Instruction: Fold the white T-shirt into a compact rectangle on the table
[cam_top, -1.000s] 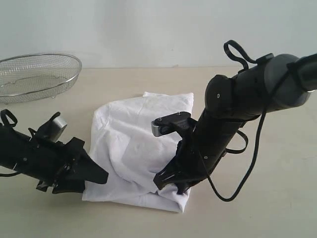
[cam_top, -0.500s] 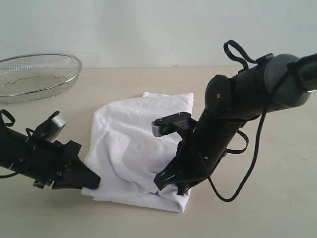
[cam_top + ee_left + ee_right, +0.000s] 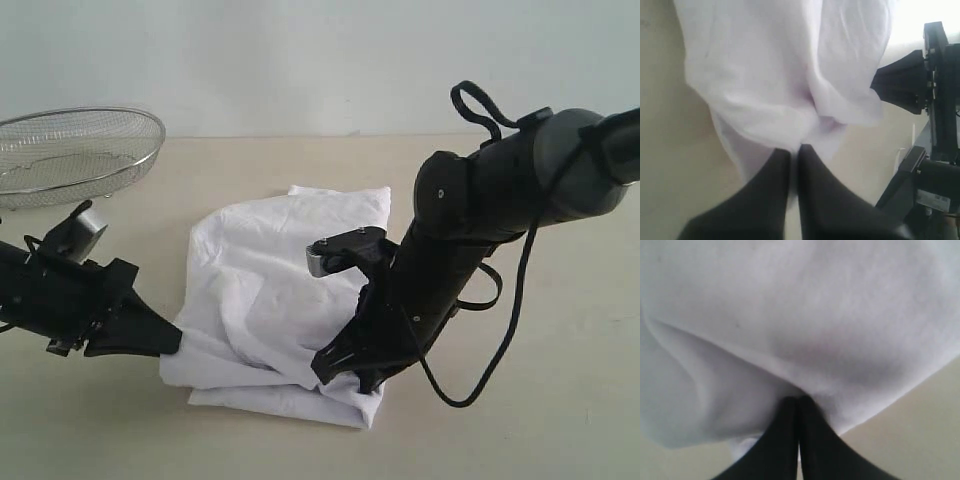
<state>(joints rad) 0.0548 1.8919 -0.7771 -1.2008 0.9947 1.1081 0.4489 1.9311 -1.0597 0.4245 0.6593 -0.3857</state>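
— Step in hand?
— Seems mid-fold. Pinched shut on the near-left edge of the white T-shirt (image 3: pixel 270 290) with the left gripper (image 3: pixel 165 343); clamped likewise on the near-right corner with the right gripper (image 3: pixel 338 372). Lies rumpled, partly doubled, mid-table (image 3: pixel 580 420).
— Next?
— Likely calls for opening the left gripper, re-gripping the near-left edge, keeping the right gripper put.

Open bench (image 3: pixel 560 400) lies right of and behind the white T-shirt (image 3: pixel 260 280). Wire basket (image 3: pixel 75 150) sits far left; right arm (image 3: pixel 470 230) overhangs shirt's right side.
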